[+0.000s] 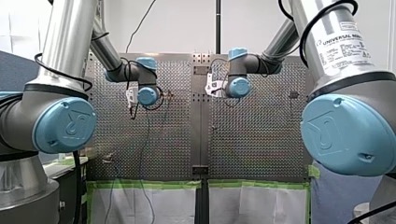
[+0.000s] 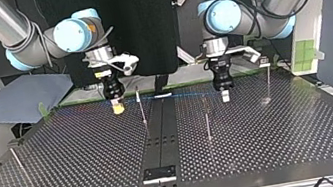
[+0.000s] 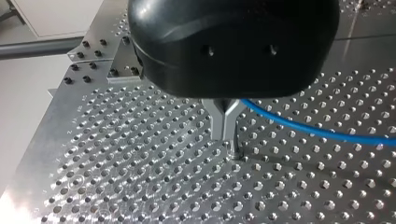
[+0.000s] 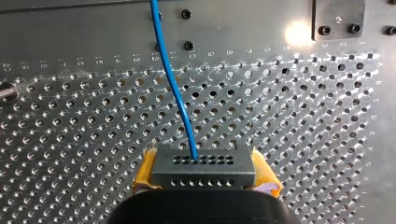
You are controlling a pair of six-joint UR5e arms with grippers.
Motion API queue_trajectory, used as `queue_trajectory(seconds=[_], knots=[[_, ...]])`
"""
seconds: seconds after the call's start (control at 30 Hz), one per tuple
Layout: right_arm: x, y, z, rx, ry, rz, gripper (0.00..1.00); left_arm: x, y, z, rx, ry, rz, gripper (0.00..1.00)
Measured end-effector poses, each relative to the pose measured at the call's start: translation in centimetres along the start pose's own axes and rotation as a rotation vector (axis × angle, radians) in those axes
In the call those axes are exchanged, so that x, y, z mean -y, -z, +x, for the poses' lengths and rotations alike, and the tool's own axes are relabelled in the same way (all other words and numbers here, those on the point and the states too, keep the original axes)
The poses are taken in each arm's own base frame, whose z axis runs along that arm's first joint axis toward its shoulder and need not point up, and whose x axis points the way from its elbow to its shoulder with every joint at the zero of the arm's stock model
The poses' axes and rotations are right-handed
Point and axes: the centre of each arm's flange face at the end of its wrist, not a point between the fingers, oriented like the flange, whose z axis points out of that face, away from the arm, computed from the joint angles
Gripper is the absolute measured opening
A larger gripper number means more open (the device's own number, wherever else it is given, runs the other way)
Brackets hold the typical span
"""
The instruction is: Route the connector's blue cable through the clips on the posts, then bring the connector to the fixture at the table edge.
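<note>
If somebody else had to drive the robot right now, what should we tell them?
The right gripper is shut on the connector, over the table.
The left gripper has its fingers together, apparently pinching the blue cable further along.
The cable runs stretched between the two grippers.
Done: connector and cable are gripped.
Left: thread the cable through the clips on the posts; none visibly holds it. Then take the connector to the fixture.

Four posts [image 2: 140,105]; one cable [image 4: 175,88]; one connector [image 4: 204,165]

Grey connector [image 4: 203,168] with thin blue cable [image 4: 173,88]
</note>
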Motion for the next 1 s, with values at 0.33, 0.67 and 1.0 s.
queue_trajectory(seconds=[0.33,0.67,1.0], knots=[[0.0,-0.2,-0.5,0.002,-0.002,0.009,0.0,0.2,-0.7,1.8,-0.027,-0.011,0.012,0.0],[-0.9,-0.6,-0.8,-0.001,-0.003,0.004,0.0,0.6,-2.2,1.5,-0.005,0.006,0.016,0.0],[-1.2,-0.8,-0.9,0.004,0.001,0.016,0.0,0.8,-2.8,0.9,-0.007,0.008,0.014,0.0]])
